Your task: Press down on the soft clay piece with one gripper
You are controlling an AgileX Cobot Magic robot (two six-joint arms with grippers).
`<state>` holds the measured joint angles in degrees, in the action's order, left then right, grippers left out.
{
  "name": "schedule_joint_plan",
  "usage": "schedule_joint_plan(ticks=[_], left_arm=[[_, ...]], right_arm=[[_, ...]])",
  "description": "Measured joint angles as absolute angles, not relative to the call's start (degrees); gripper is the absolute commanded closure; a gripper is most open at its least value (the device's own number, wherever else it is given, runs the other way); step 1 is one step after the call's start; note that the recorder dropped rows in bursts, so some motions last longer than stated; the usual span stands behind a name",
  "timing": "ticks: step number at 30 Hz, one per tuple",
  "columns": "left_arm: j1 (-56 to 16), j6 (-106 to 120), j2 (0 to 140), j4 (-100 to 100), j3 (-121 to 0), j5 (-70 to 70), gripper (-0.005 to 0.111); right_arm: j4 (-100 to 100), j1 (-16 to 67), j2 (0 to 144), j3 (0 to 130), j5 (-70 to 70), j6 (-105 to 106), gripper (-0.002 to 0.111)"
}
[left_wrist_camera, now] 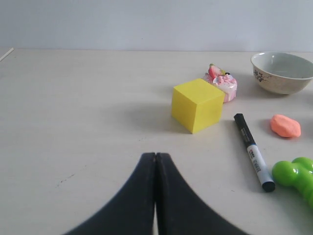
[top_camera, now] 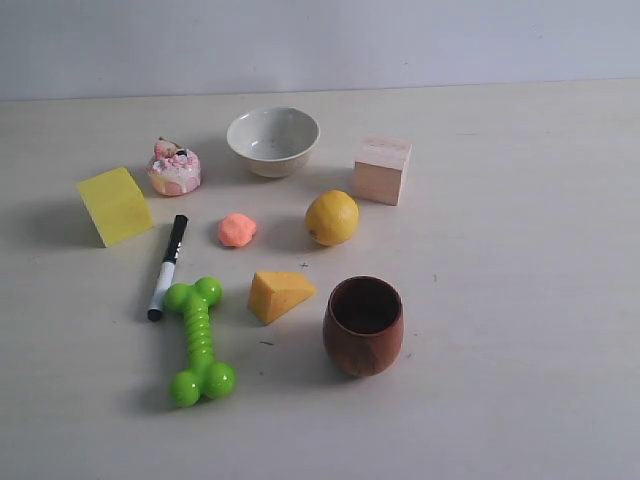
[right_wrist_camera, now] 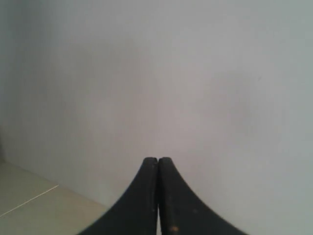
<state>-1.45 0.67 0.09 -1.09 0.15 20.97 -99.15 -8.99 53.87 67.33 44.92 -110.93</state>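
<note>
The soft clay piece [top_camera: 237, 229] is a small salmon-orange lump lying on the table between the black marker and the lemon; the left wrist view shows the clay [left_wrist_camera: 285, 126] too, far off to the side of the fingers. My left gripper [left_wrist_camera: 155, 155] is shut with nothing in it, low over bare table short of the yellow cube. My right gripper [right_wrist_camera: 157, 160] is shut and empty, facing a plain pale wall. Neither gripper appears in the exterior view.
Around the clay stand a yellow cube [top_camera: 115, 205], a pink-frosted cake toy [top_camera: 174, 168], a white bowl [top_camera: 273, 140], a wooden block [top_camera: 383, 170], a lemon [top_camera: 332, 217], a cheese wedge [top_camera: 279, 295], a brown wooden cup [top_camera: 363, 325], a green bone toy [top_camera: 199, 340] and a marker [top_camera: 167, 266].
</note>
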Motion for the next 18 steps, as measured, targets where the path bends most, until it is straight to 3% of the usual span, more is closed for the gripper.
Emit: schedule_joint_plan(ticks=[7, 18], left_arm=[[-1.45, 0.67, 0.09, -1.09, 0.15, 20.97, 0.107], [-1.45, 0.67, 0.09, -1.09, 0.15, 20.97, 0.107]], right_arm=[[-99.95, -8.99, 67.03, 69.07, 56.98, -114.99, 0.108], [-96.77, -8.99, 68.76, 69.17, 54.56, -114.37, 0.108]])
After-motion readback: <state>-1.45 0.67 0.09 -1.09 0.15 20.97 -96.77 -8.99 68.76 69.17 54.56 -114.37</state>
